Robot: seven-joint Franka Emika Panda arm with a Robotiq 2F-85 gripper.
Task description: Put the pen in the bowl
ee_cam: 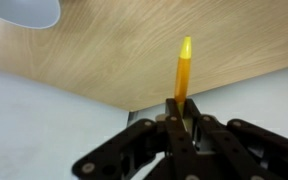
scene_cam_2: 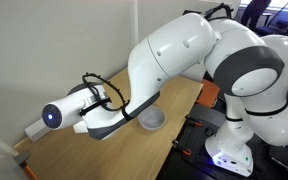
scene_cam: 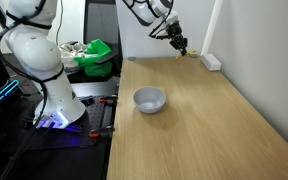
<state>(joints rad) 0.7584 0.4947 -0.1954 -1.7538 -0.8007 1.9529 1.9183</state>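
Note:
In the wrist view my gripper [ee_cam: 181, 108] is shut on the pen [ee_cam: 183, 68], a thin yellow-orange stick that points away from the jaws over the wooden table. In an exterior view the gripper [scene_cam: 181, 44] hangs above the far end of the table with the pen held in it. The white bowl [scene_cam: 150, 99] stands on the table nearer the front, well apart from the gripper. Its rim shows at the top left of the wrist view [ee_cam: 24, 12] and behind the arm in an exterior view [scene_cam_2: 152, 120].
A white rectangular block [scene_cam: 212, 62] lies at the far right edge of the wooden table [scene_cam: 214, 130]. A green bin [scene_cam: 97, 52] sits off the table beside the robot base. A white wall stands behind the far table edge.

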